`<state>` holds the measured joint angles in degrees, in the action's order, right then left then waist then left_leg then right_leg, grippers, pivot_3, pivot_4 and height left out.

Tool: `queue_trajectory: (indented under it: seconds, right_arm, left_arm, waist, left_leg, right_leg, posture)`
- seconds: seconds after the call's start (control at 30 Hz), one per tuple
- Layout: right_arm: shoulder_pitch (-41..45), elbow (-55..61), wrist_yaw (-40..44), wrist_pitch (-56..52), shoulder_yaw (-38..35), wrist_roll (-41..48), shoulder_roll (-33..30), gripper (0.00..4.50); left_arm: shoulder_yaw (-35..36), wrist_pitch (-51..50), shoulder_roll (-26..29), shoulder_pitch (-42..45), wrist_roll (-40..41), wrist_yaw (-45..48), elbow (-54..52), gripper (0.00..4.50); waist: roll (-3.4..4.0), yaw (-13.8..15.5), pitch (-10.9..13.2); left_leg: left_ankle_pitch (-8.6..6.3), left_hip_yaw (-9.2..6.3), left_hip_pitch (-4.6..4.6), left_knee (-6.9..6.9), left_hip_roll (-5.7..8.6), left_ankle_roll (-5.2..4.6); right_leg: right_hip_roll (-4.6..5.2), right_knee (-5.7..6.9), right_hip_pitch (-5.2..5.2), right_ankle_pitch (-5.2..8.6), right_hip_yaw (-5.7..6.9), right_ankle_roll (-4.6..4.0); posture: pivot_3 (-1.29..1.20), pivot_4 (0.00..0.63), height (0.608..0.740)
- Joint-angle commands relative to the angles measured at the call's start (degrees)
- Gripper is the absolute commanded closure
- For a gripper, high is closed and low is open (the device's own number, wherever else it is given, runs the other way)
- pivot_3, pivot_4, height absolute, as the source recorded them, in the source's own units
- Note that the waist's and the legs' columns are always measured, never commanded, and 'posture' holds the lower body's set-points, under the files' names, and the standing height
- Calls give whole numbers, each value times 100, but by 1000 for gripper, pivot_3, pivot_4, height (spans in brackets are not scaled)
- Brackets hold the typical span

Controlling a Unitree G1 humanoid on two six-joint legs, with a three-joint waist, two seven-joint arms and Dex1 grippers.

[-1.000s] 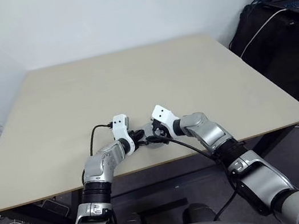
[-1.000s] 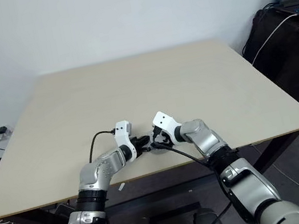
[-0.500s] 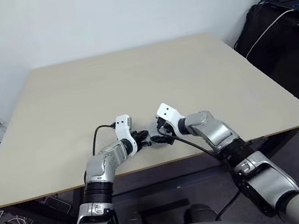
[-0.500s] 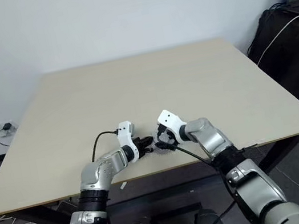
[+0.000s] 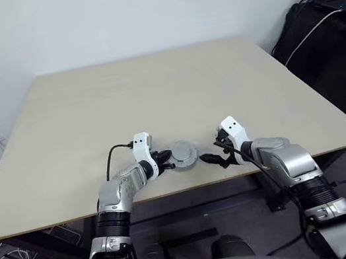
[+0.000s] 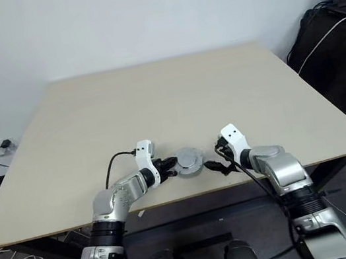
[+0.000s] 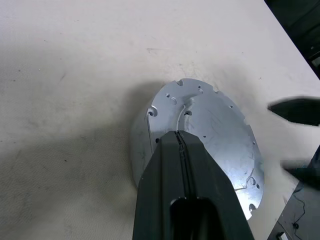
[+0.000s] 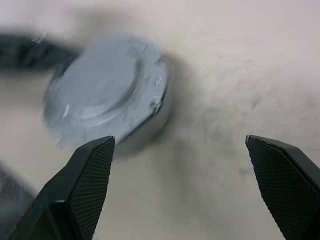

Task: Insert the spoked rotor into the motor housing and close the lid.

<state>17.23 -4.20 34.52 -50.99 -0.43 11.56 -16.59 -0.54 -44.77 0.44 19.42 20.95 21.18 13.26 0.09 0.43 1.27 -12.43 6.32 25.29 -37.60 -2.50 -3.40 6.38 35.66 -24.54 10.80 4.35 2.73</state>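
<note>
From the head views, the lid [image 5: 183, 155] sits flat on the motor housing near the counter [image 5: 154, 99] front edge, smooth face with raised centre up, its axis vertical; the left hand [image 5: 163, 160] is just beside it and the right hand [image 5: 216, 155] stands apart on the lid's other side. In the left wrist view, the left hand's fingers [image 7: 182, 170] are clenched together, empty, their tips over the lid's near rim. In the right wrist view, the right hand's fingers [image 8: 87, 175] are spread wide, released, the lid lying beyond them.

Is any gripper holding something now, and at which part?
Nothing is held. Right gripper is open, apart from the lid; left gripper is shut, resting on it.
</note>
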Motion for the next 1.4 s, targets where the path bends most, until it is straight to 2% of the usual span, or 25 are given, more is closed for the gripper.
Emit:
queue_trajectory:
  seconds: [0.03,0.23,0.5,0.8,1.03,1.4]
  right_arm:
    - [209,47,-731,-612,-708,452,593,37]
    - [427,-177,-1364,-1074,-1251,846,1228,37]
    - [679,-663,-1726,-1267,-1652,1210,1519,37]
    - [783,-1116,-1739,-1665,-1997,1790,1733,37]
    - [787,-1087,-1540,-2197,-2272,2405,1950,37]
    - [641,-976,-1674,-2385,-2692,2814,2491,37]
  left_arm:
    - [-75,18,-10,49,34,106,-108,4500]
    - [-86,35,11,71,1,152,-88,4500]
    - [-74,48,22,56,-27,158,-106,4500]
    - [-54,56,29,10,-34,149,-129,4500]
    - [-50,76,32,-26,-38,137,-136,4500]
    - [-31,95,64,-164,-31,129,-217,4500]
  waist:
    - [1,10,0]
    - [5,19,2]
    - [11,-15,5]
    - [14,-94,3]
    - [15,-123,3]
    - [22,-204,7]
  left_leg:
    - [0,-2,7,-1,1,0]
    - [0,-8,21,-1,2,-1]
    - [0,-15,22,-1,2,-2]
    - [0,-24,22,-3,2,-2]
    - [0,-27,22,-6,2,-2]
    - [2,-34,22,-5,-6,1]
  right_leg:
    - [1,-1,-5,0,2,0]
    - [1,-7,-10,-1,10,-2]
    - [0,-8,-6,-1,20,-2]
    - [0,-7,1,-1,29,-2]
    - [-1,-6,2,-1,31,-2]
    - [-13,-1,-3,-1,30,-2]
  posture:
    - [0,0,740]
    - [0,0,740]
    - [0,0,740]
    - [0,0,740]
    - [0,0,740]
    - [0,0,740]
